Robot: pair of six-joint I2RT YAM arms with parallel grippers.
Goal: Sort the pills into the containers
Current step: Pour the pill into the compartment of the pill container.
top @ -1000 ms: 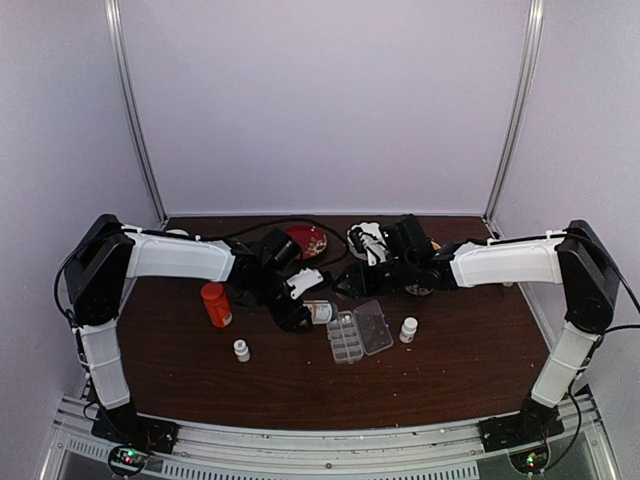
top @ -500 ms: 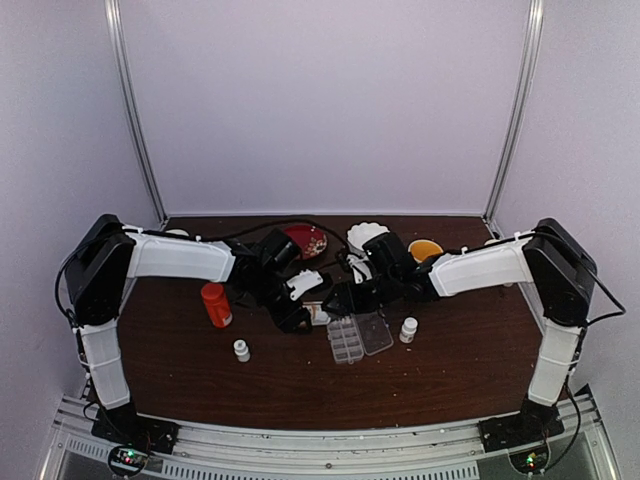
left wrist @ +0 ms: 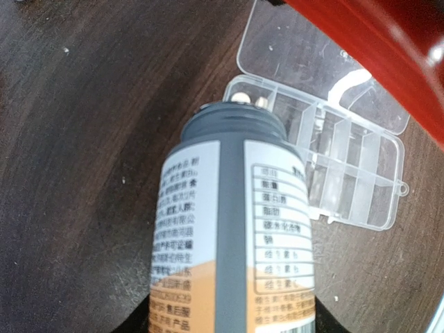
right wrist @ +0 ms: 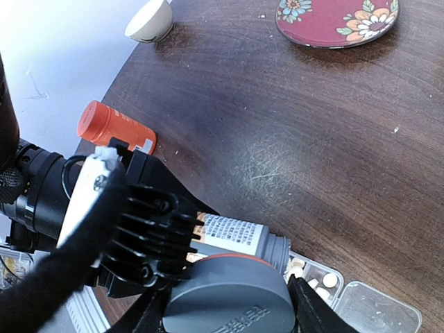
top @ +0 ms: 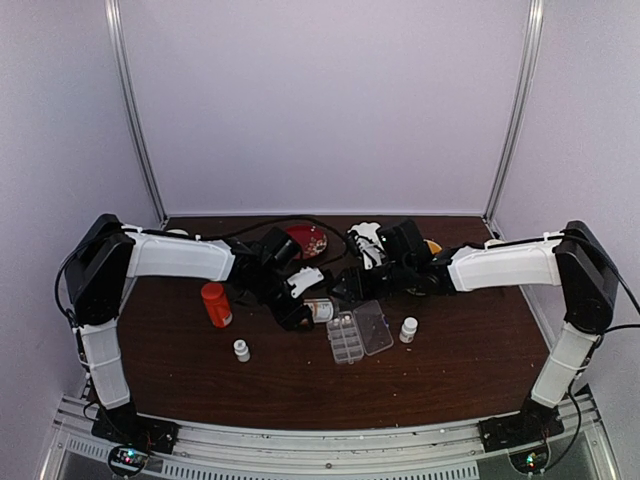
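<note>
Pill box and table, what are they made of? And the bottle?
The pill box looks like clear, glossy plastic: the table shows through its walls and lid. That table looks like dark wood or wood-look laminate: grain lines, dull sheen. The bottle seems grey plastic with a printed paper label.

Of my left pincer (top: 300, 312) its own wrist view shows only two dark slivers at the bottom edge. The grey bottle (left wrist: 232, 229) clamped in it runs off that edge, base unseen. The bottle's mouth covers the corner of the pill box (left wrist: 347, 173) just ahead, so I cannot count the pills (right wrist: 330, 279) there. A blurred red band (left wrist: 388, 41), ahead and to the right, is cut off. My right pincer (right wrist: 229, 305) grips the grey cap (right wrist: 229, 288), which is cropped below. Far ahead, the plate (right wrist: 333, 19) and white cup (right wrist: 149, 21) are cropped above. From overhead the pills are just small pale dots.
</note>
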